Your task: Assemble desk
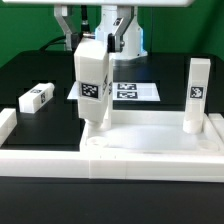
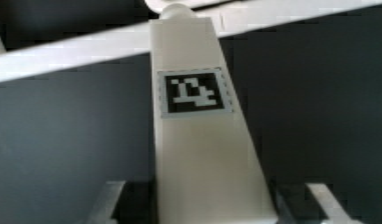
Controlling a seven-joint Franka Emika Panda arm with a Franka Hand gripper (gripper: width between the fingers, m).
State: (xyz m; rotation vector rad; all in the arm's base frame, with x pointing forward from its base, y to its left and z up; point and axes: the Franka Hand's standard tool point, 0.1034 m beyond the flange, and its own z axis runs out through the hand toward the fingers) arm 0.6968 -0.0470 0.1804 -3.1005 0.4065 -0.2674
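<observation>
The white desk top point(image 1: 150, 140) lies at the front, a tray with a raised rim. One tag-marked leg point(image 1: 196, 95) stands upright at its far corner on the exterior view's right. My gripper point(image 1: 84, 42) is shut on the top of a second leg point(image 1: 90, 88), which is nearly upright with its foot in the air over the tray on the exterior view's left. In the wrist view this leg point(image 2: 206, 110) runs away from my gripper point(image 2: 213, 200), with a finger point(image 2: 120, 200) on each side. A third leg point(image 1: 37, 97) lies flat on the table at the exterior view's left.
The marker board point(image 1: 135, 91) lies behind the tray. White border rails run along the exterior view's left point(image 1: 5, 125) and right point(image 1: 217, 128). The arm's base stands at the back.
</observation>
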